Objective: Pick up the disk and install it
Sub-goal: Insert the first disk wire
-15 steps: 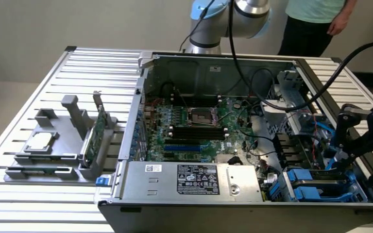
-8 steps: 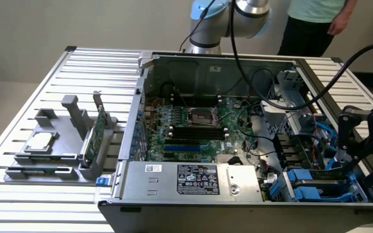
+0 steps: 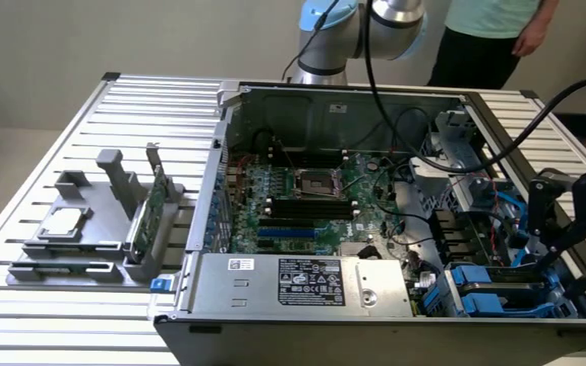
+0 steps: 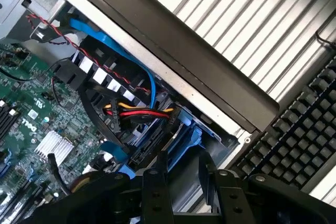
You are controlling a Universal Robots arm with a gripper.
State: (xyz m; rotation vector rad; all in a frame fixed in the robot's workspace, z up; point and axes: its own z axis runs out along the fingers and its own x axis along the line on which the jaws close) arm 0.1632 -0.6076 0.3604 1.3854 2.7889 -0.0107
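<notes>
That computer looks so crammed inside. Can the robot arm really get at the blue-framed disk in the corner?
Probably yes. The case lies open, and the gripper is right at the disk in its corner. The cables bunch beside it, apparently not across it.

Probably a robotics lab: an open computer case point(image 3: 375, 339) lies on a slotted aluminium bench point(image 3: 59, 335), a robot arm point(image 3: 326, 38) rises behind it, and a grey fixture point(image 3: 74, 191) holds loose parts.
</notes>
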